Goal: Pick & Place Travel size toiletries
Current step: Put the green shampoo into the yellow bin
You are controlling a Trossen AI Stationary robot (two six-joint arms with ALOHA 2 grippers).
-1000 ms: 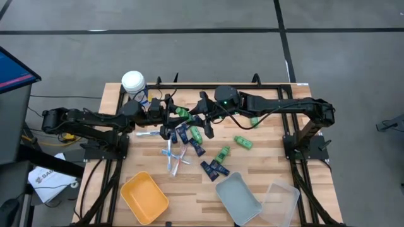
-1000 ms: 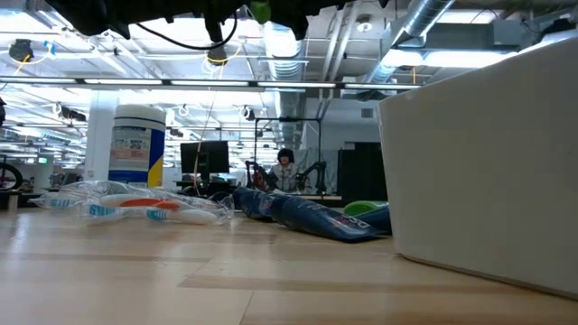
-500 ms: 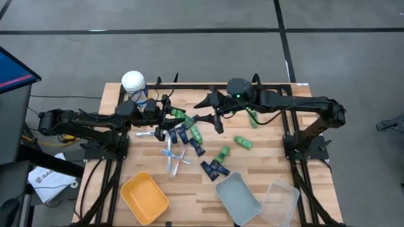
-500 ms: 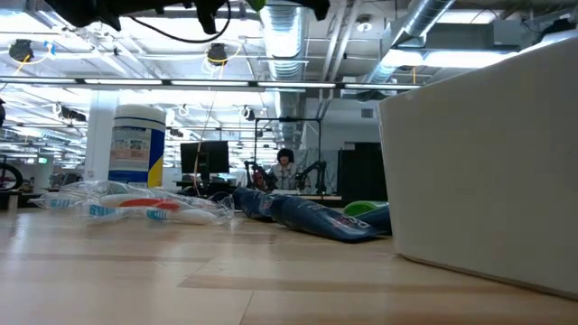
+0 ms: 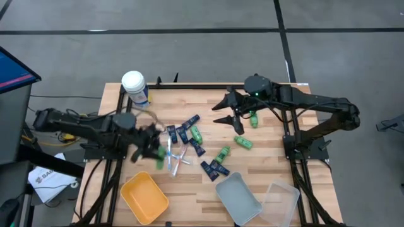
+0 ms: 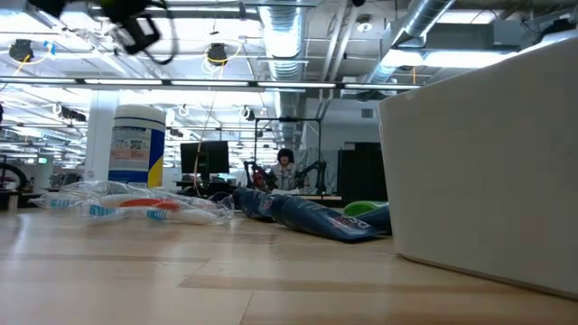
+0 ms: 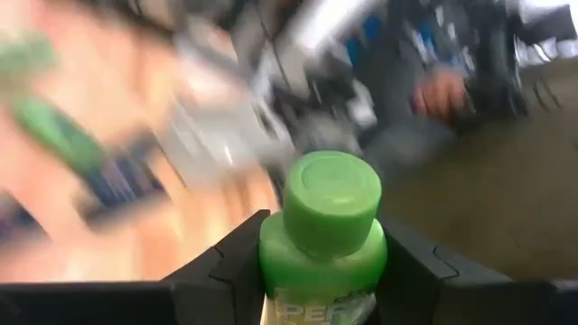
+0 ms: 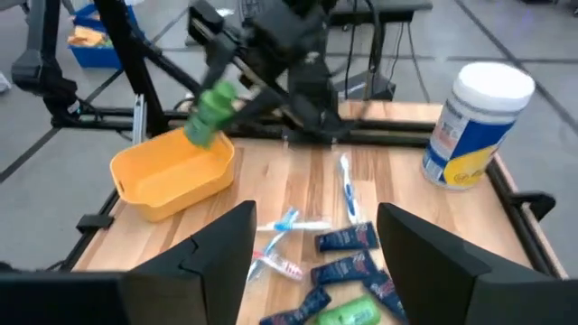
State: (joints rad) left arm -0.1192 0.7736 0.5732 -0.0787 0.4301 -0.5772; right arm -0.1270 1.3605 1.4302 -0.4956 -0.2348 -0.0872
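My left gripper (image 5: 153, 151) is shut on a small green bottle (image 7: 323, 236), hovering over the table between the toothbrush pile (image 5: 175, 157) and the yellow tray (image 5: 144, 197). The right wrist view also shows that bottle (image 8: 210, 113) in the air. My right gripper (image 5: 231, 116) is open and touches nothing, above the table's far right part, near a green bottle (image 5: 252, 118). More green bottles (image 5: 196, 133) (image 5: 243, 142) (image 5: 222, 154) and navy tubes (image 5: 183, 132) (image 5: 214, 168) lie flat on the wood. My left gripper pinches the green bottle between its two fingers (image 7: 233, 262) at the shoulder (image 7: 275, 257), just below the cap (image 7: 331, 192). The cap sticks out past the fingertips. The bottle is lifted clear of the table and sits tilted (image 8: 210, 113).
A white-lidded canister (image 5: 134, 84) stands at the far left corner. A grey tray (image 5: 238, 197) and a clear lid (image 5: 281, 200) lie at the near right edge. In the low view the tray wall (image 6: 488, 153) fills the right side; a person shows in the room behind.
My left gripper has swung from the table's far middle toward the near left, carrying the green bottle in the air toward the yellow tray. My right gripper has drawn back toward the table's right edge, staying open.
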